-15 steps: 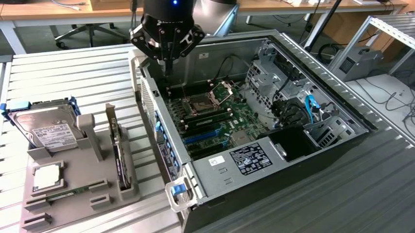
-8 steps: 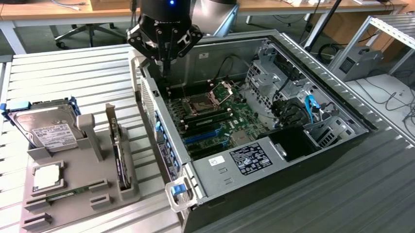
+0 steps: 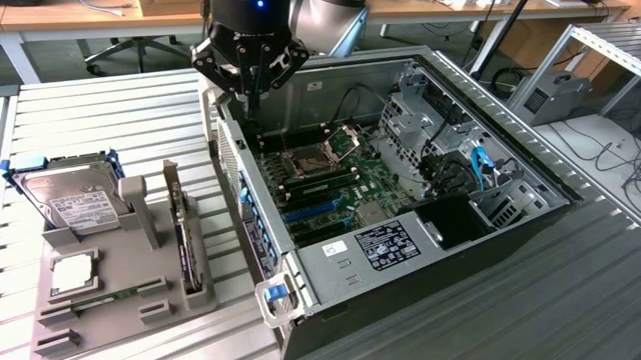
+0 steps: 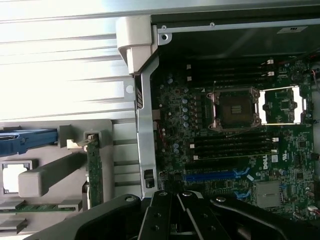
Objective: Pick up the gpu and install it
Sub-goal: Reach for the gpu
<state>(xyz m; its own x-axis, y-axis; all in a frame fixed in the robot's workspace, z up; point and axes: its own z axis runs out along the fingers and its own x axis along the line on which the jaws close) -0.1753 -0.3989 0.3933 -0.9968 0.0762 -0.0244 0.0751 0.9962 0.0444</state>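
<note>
Jaws on your gripper (image 3: 251, 105) were shut tight, and they held nothing. You had the gripper hanging over the open computer case (image 3: 331, 82), right at its back corner. That was on the side nearest the grey holder (image 3: 140, 217). Its tips pointed down at the case wall, but you could not tell if they touched it.

Your graphics card (image 3: 183, 232) was not in the case. It stood up on its long edge in a slot of the grey holder. The holder sat on the metal table (image 3: 100, 112), to the exterior view's left of the case. The card was in the part of the holder closest to the case, well apart from the gripper.

A hard drive (image 3: 75, 199) with a white label leaned in the same holder, farther from the case. A thin green memory stick (image 3: 100, 301) lay in a low slot near the holder's front.

From the wrist view you saw the black gripper (image 4: 175, 220) over the green main board (image 4: 225, 150). The card's (image 4: 94, 172) green edge stood in the holder (image 4: 50, 175), just outside the case wall (image 4: 142, 125). On the board, the long blue slot (image 4: 210, 176) had nothing in it.
</note>
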